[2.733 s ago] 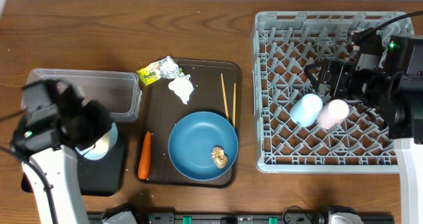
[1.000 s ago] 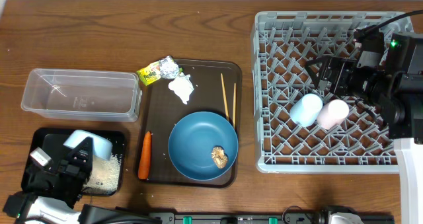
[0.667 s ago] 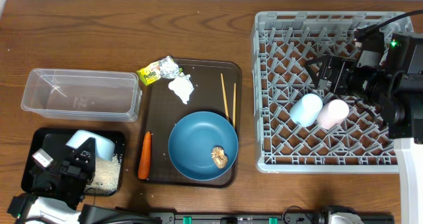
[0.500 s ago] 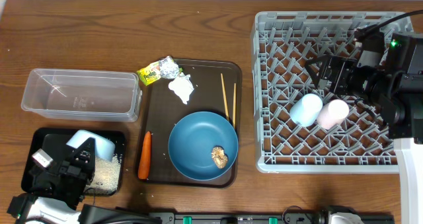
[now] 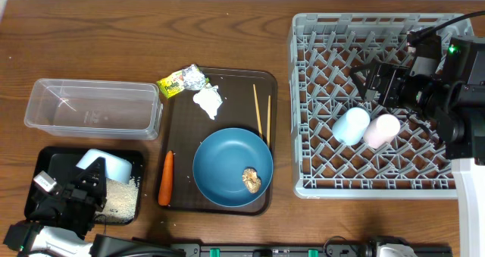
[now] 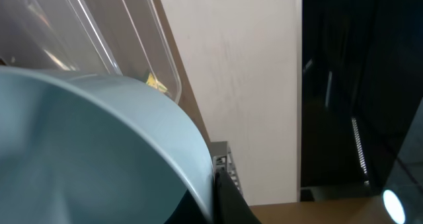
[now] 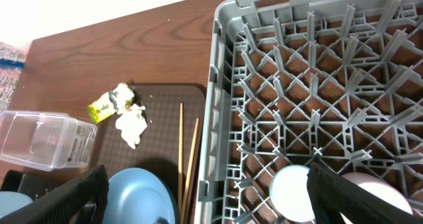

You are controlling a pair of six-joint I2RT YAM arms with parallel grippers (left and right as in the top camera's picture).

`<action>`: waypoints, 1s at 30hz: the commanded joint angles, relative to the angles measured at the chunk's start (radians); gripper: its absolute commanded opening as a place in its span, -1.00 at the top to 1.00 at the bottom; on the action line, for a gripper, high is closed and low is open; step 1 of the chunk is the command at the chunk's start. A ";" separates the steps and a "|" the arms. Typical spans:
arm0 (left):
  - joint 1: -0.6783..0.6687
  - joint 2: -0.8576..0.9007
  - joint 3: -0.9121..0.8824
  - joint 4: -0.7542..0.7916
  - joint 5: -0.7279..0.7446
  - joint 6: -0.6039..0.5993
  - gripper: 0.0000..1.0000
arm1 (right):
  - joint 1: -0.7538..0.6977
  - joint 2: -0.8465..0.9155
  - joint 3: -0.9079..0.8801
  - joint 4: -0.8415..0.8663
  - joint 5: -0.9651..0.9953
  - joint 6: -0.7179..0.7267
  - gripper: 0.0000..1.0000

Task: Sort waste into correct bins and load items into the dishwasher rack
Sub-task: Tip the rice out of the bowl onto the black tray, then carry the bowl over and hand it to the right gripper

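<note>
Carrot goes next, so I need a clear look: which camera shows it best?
Overhead: the carrot lies whole on the brown tray, beside the blue plate. Right wrist shows no carrot; left wrist is filled partly by the cup.

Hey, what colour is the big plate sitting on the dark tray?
The plate is plain blue, with no pattern; the overhead view shows it best.

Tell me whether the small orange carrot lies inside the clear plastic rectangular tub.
No, the small orange carrot lies on the dark-brown serving tray, outside the clear plastic rectangular tub.
</note>
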 commanded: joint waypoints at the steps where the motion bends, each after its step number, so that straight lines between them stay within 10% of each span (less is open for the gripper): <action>1: 0.002 -0.018 0.006 -0.005 0.029 -0.040 0.88 | 0.014 0.000 0.010 -0.002 -0.011 0.011 -0.78; 12: -0.290 -0.147 0.254 0.117 0.028 -0.094 0.88 | 0.014 0.000 0.010 0.011 -0.011 0.011 -0.77; 23: -1.137 -0.008 0.311 1.395 -0.092 -0.898 0.88 | 0.000 0.000 0.010 0.002 0.049 0.013 -0.72; 30: -1.547 0.306 0.366 1.798 -0.148 -0.996 0.88 | -0.061 0.000 0.010 -0.019 0.163 0.124 -0.72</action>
